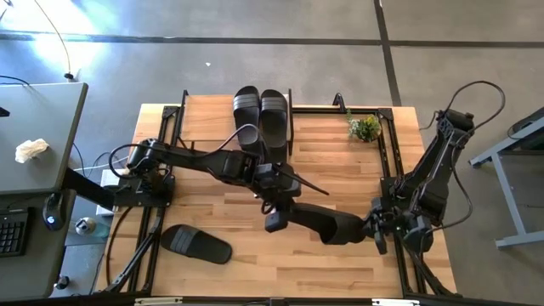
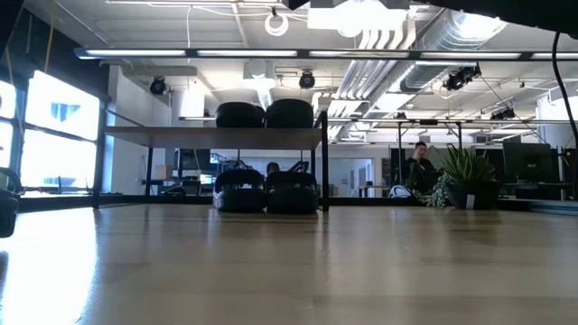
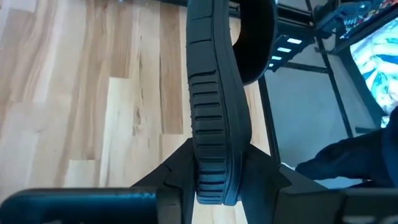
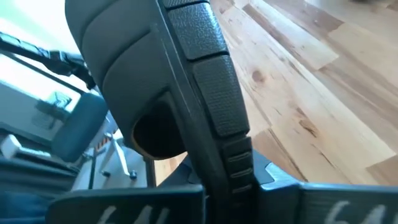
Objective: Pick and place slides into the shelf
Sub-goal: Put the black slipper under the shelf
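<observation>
We noted both grippers meeting just in front of the shelf (image 1: pixel 212 119). The left gripper (image 3: pixel 214 186) was clamped on a black slide (image 3: pixel 211 112) held edge-on; the right gripper (image 4: pixel 230 180) was clamped on the same slide. Two slides (image 1: pixel 260 109) lay on the shelf's top board, two more beneath it (image 2: pixel 266 190). Another slide (image 1: pixel 197 244) lay well forward of the shelf.

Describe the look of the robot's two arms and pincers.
Both arms are dark, near-black, built of jointed tubular links with black cables looping along them. The left pincer and right pincer each have two flat dark fingers. No markings are readable.
</observation>
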Controlling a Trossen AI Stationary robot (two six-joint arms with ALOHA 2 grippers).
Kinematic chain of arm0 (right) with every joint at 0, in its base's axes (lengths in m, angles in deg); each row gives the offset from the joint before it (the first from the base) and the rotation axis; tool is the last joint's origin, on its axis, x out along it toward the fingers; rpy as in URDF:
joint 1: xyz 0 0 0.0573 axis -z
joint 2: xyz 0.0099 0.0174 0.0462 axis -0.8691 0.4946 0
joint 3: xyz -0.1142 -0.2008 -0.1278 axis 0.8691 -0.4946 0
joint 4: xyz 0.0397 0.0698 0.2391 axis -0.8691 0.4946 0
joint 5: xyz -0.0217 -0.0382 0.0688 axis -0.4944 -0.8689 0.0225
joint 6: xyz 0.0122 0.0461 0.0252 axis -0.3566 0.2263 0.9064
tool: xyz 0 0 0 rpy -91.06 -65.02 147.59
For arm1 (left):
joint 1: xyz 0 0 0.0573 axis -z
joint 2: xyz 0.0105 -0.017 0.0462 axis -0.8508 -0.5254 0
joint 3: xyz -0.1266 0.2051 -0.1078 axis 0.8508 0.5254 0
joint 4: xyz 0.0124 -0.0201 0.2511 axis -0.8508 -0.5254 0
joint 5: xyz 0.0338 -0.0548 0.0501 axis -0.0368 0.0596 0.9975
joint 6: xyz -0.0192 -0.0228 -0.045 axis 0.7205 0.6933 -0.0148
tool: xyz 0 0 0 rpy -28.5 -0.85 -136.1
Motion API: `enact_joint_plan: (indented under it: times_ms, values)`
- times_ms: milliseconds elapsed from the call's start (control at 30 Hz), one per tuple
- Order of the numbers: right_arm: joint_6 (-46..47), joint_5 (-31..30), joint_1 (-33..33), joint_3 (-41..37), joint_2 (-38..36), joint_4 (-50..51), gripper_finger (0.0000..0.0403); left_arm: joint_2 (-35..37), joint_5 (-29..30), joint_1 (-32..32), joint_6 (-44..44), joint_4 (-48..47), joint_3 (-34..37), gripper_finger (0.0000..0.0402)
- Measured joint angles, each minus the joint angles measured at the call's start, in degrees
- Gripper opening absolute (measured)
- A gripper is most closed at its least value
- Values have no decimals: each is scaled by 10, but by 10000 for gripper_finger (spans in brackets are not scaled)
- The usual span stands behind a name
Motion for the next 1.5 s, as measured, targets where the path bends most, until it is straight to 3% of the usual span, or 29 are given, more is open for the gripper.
enact_joint_plan:
  times_ms: [133, 333, 600, 767, 967, 1200, 1500]
  values:
    - [-5, 0, 21, 0, 0, -31, 12, 14, 10, 0, -30, -17, -1, 87]
    - [-59, 7, 67, 0, 0, -94, 12, 40, 76, -3, -86, -66, -1, 88]
    - [-113, 119, 169, -2, 1, -147, 12, 46, 64, -3, -142, -117, 0, 88]
    - [-106, 178, 218, -2, 1, -151, 12, 45, 90, -3, -178, -162, 0, 92]
    - [-101, 207, 245, -2, 1, -153, 12, 44, 104, -3, -183, -173, 0, 151]
    - [-87, 203, 248, -2, 0, -160, 11, 44, 198, -2, -187, -178, 0, 228]
    - [-94, 210, 248, -1, -1, -156, 10, 69, 255, -2, -167, -240, 1, 248]
